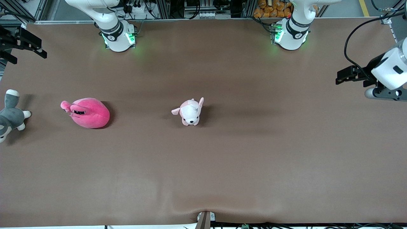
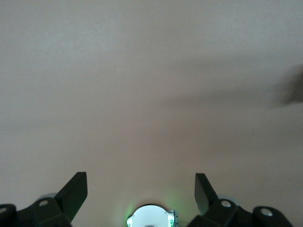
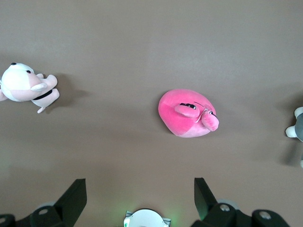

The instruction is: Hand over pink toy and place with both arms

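Note:
The pink toy (image 1: 90,113), a round hot-pink plush with dark sunglasses and a small limb, lies on the brown table toward the right arm's end. It also shows in the right wrist view (image 3: 187,113). My right gripper (image 3: 139,187) is open and empty, high in the air, and shows at the edge of the front view (image 1: 36,51) near the right arm's end. My left gripper (image 2: 140,182) is open and empty, up over the left arm's end of the table (image 1: 343,76). Its view holds mostly bare table, with an arm base at the bottom edge.
A pale pink-and-white puppy plush (image 1: 190,111) sits near the table's middle and shows in the right wrist view (image 3: 23,87). A grey-and-white plush (image 1: 11,116) lies at the edge of the right arm's end, beside the pink toy (image 3: 296,127). The arm bases (image 1: 117,36) stand along the table's edge farthest from the front camera.

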Robot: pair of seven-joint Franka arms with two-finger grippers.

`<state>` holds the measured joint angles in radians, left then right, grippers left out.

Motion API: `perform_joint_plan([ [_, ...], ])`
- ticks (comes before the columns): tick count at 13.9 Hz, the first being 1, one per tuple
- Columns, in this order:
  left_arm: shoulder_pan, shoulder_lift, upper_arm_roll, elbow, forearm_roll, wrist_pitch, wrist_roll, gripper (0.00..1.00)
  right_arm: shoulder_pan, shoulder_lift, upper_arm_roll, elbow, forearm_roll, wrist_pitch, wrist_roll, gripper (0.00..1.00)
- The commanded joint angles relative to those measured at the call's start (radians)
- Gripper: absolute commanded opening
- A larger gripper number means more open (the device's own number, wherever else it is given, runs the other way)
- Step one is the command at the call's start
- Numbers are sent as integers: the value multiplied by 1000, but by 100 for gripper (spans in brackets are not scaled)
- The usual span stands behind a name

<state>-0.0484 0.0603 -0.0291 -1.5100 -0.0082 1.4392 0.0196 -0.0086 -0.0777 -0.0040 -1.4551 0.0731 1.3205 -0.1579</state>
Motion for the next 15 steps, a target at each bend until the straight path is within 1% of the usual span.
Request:
perform_joint_plan([
  [1,5,-51,0,-36,-13,12,14,100,-4,15,7,29,-19,-12,-12,100],
  [4,8,-65,1,-24,-13,15,16,100,2,13,9,29,-44,-12,-11,100],
  [6,7,-94,1,-39,-10,9,23,100,1,13,9,29,-49,-12,-11,100],
  [10,2,-88,0,-41,5,18,14,100,1,13,9,29,-47,-14,-11,100],
  [13,-2,-93,0,-41,13,50,-10,100,-1,13,9,27,-47,-14,-12,100],
  [14,-5,-91,-14,-41,39,56,-18,100,-1,13,9,27,-47,-14,-12,100],
  [15,-4,-91,-47,-39,74,56,-27,100,-1,13,9,27,-47,-15,-12,100],
])
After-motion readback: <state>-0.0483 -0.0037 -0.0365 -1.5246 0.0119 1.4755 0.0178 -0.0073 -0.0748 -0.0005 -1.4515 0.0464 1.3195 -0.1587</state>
